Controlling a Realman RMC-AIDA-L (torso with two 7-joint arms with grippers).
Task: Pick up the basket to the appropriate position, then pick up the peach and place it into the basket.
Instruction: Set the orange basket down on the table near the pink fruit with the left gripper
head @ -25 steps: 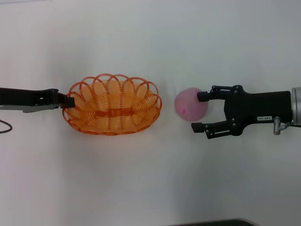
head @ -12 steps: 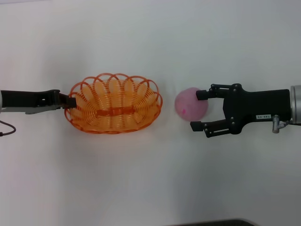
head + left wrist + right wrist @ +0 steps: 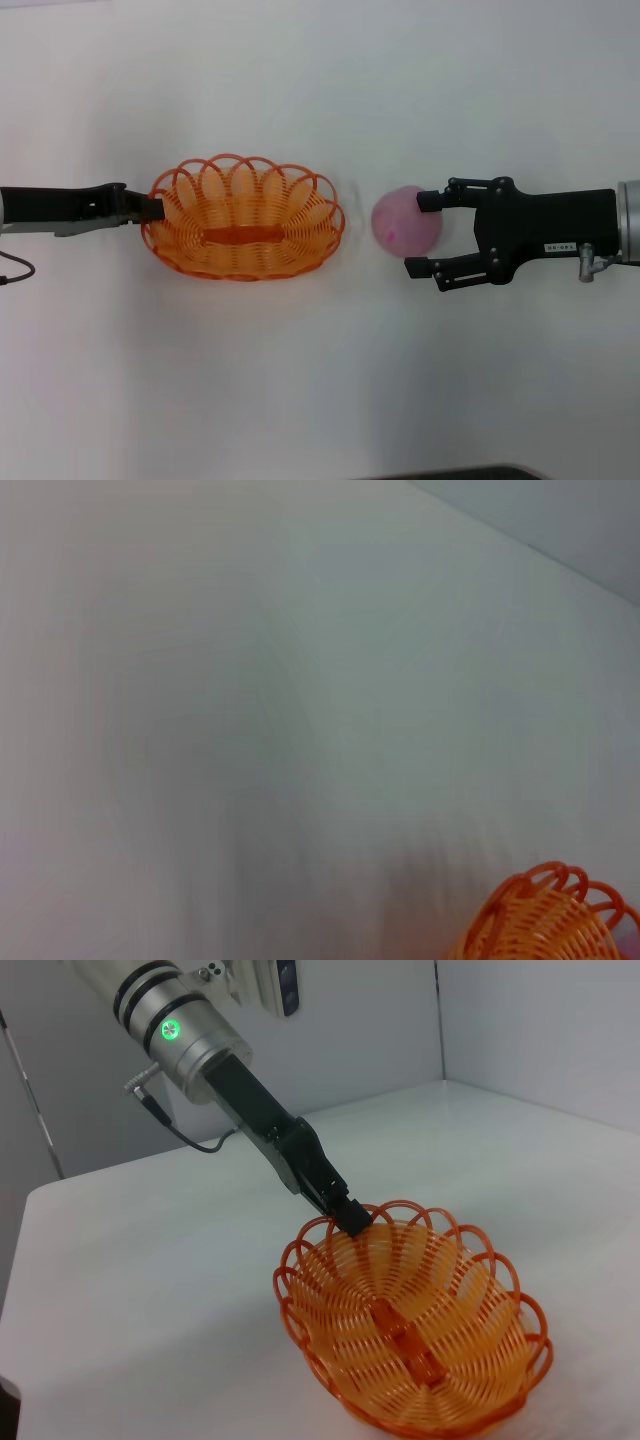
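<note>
Since a second ago the basket point(image 3: 244, 230) has shifted slightly, left end effector point(image 3: 152, 209) pinching its rim; peach point(image 3: 406, 221) beside it sits below the right end effector's point(image 3: 422, 235) parted fingers. Right wrist view: basket tilted, mid-repositioning; next, let go of the basket

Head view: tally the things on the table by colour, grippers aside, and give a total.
Orange: 1, the basket
Pink: 1, the peach
Total: 2
</note>
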